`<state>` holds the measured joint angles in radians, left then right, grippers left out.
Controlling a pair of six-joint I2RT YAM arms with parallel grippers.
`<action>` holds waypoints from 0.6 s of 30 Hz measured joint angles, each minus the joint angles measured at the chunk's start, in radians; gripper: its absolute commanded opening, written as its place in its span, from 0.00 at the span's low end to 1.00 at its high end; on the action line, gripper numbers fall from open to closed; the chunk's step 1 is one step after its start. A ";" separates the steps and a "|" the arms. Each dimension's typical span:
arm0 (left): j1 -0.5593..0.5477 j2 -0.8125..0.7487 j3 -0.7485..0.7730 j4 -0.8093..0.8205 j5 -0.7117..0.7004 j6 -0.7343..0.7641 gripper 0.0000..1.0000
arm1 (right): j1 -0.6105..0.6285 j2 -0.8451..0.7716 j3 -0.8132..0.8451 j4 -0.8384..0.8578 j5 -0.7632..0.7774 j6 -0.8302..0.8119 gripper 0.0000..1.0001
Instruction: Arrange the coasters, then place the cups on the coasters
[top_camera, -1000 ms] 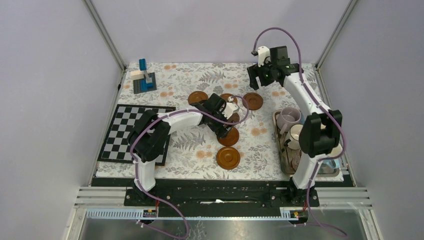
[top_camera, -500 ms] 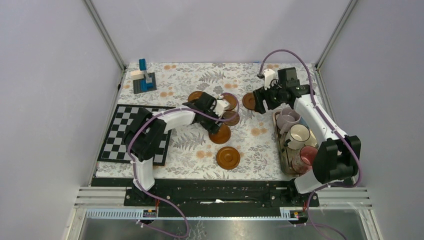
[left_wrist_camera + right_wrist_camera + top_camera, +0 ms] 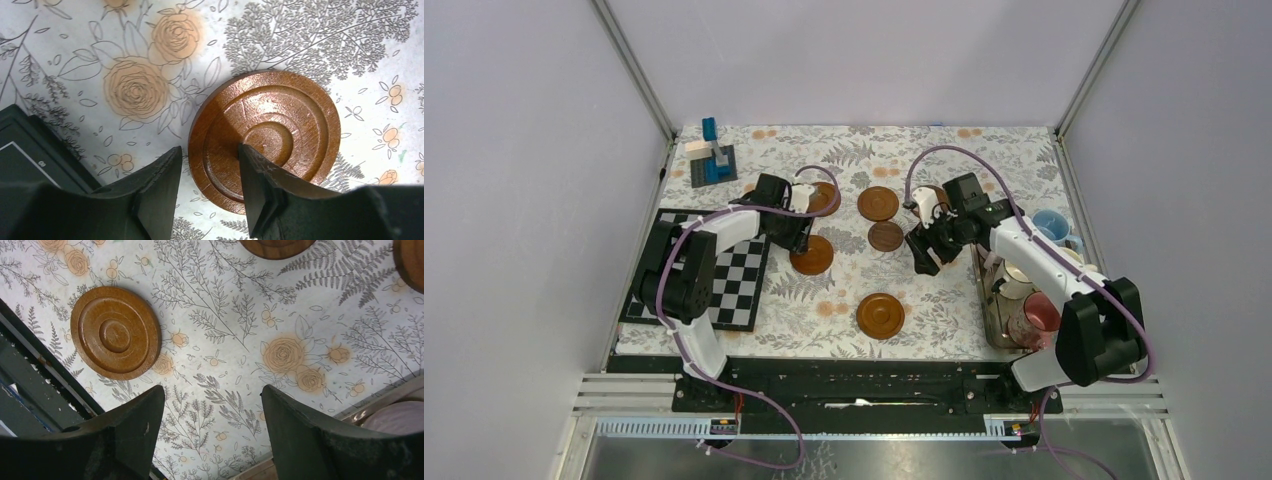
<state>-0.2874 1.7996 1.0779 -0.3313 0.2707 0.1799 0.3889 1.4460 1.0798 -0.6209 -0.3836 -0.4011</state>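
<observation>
Here the left gripper sits low over the flowered cloth with its jaws partly apart, straddling the near rim of an orange-brown coaster. One finger is outside the disc, with a sliver of cloth showing between it and the edge. The other finger lies over the grooved face, so the rim is bracketed but not visibly pinched. From above, that coaster lies flat just beside the right edge of the chequered board. Five more coasters show on the cloth: one partly hidden behind the left wrist, one partly hidden behind the right gripper, one beyond the middle, a darker one just nearer than it, and one alone toward the near edge. The right gripper hangs above bare cloth near the grey tray, its fingers spread wide with nothing between them. The cups are at the right, apart from the coasters: a pinkish red cup stands in the tray, and a light blue cup stands by the tray's far end, though whether it is inside the tray cannot be told.
</observation>
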 measured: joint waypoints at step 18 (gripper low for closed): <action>0.017 0.017 0.034 -0.022 0.015 -0.032 0.72 | 0.200 0.000 -0.117 0.100 0.114 -0.011 0.79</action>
<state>-0.2703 1.8168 1.1118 -0.3531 0.2859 0.1474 0.5884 1.4464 0.9630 -0.5213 -0.2695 -0.4126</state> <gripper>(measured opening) 0.624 0.784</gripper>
